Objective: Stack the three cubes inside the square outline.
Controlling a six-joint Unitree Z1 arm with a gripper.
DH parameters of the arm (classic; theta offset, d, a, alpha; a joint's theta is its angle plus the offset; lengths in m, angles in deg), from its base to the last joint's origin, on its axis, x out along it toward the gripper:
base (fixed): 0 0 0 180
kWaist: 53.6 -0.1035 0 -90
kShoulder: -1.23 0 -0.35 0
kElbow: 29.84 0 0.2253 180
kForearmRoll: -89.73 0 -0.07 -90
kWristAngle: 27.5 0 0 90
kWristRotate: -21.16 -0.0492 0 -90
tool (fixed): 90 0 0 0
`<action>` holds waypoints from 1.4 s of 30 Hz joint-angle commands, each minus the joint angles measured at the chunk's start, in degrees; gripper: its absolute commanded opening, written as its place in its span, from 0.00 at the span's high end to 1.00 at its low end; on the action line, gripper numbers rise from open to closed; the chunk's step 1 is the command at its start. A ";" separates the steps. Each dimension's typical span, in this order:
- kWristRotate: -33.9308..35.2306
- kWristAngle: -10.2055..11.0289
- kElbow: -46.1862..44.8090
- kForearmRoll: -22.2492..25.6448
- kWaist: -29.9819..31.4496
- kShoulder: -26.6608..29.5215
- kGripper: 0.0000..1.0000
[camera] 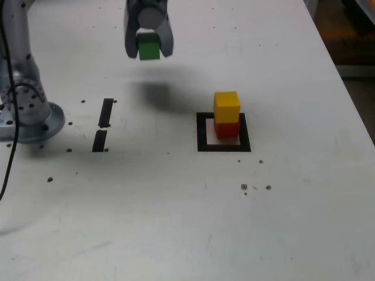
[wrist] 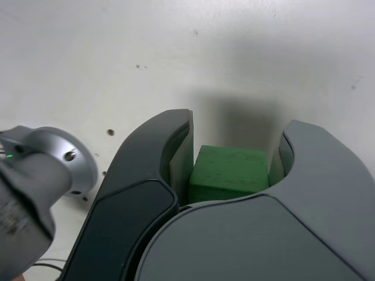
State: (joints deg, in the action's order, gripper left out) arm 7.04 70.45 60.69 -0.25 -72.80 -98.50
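Observation:
My gripper [camera: 149, 47] hangs in the air at the top of the exterior view, shut on the green cube [camera: 149, 47]. The wrist view shows the same green cube [wrist: 229, 174] pinched between the two dark fingers [wrist: 176, 158], high over the white table. In the exterior view the yellow cube [camera: 227, 106] sits on top of the red cube [camera: 226, 129], and both stand inside the black square outline [camera: 203, 133]. The gripper is well to the exterior view's left of that stack and farther back.
Two short black tape strips [camera: 103, 124] lie on the white table [camera: 176, 222] left of the outline in the exterior view. The arm's silver base [camera: 26, 114] stands at the far left with a black cable [camera: 7, 158]. Small dark specks [camera: 256, 187] dot the table.

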 commanded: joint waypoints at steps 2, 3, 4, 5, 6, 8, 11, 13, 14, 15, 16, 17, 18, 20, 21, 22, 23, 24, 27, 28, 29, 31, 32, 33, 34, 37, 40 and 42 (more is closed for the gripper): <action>3.04 0.88 8.25 4.15 5.67 2.08 0.94; 4.03 1.04 10.59 5.07 7.55 2.35 0.95; 4.95 1.05 12.80 5.85 9.33 2.45 0.96; 5.75 0.89 14.81 6.54 10.95 2.32 0.96; 6.43 0.60 16.59 7.16 12.37 1.98 0.96; 7.63 -0.51 19.88 8.49 14.90 0.53 0.97; 9.03 -2.40 22.83 10.40 16.79 -1.92 0.98; 9.96 -3.44 24.43 11.71 17.80 -3.55 0.99; 10.52 -3.79 25.10 12.30 18.33 -4.25 0.99; 11.13 -4.04 25.70 12.79 18.88 -4.90 0.99; 11.71 -4.20 26.23 13.12 19.48 -5.51 0.99; 12.30 -4.28 26.68 13.30 20.09 -6.08 0.99; 12.97 -4.32 27.05 13.44 20.67 -6.59 0.99; 14.28 -4.42 27.63 13.60 21.66 -7.50 0.99; 14.87 -4.48 27.86 13.69 22.08 -7.85 0.99; 15.45 -4.54 27.96 13.82 22.45 -8.11 0.99; 15.99 -4.61 27.95 13.97 22.76 -8.27 0.99; 16.47 -4.66 27.80 14.09 23.03 -8.34 0.99; 17.89 -4.87 26.26 14.19 23.74 -8.36 0.99; 18.44 -5.05 25.42 14.02 23.97 -8.57 0.99; 18.76 -5.20 24.89 13.82 24.10 -8.83 0.99; 19.24 -5.44 24.23 13.31 24.27 -9.46 0.99; 19.35 -5.52 24.22 13.00 24.30 -9.83 0.99; 19.37 -5.56 24.40 12.75 24.34 -10.21 0.99; 19.35 -5.57 24.67 12.57 24.40 -10.58 0.99; 19.23 -5.63 25.67 12.03 24.59 -11.92 0.99; 18.90 -5.75 27.04 11.82 24.73 -13.95 0.99; 18.61 -5.80 27.92 11.78 24.74 -15.29 0.99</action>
State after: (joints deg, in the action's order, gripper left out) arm 25.89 64.70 87.80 11.56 -48.12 -113.08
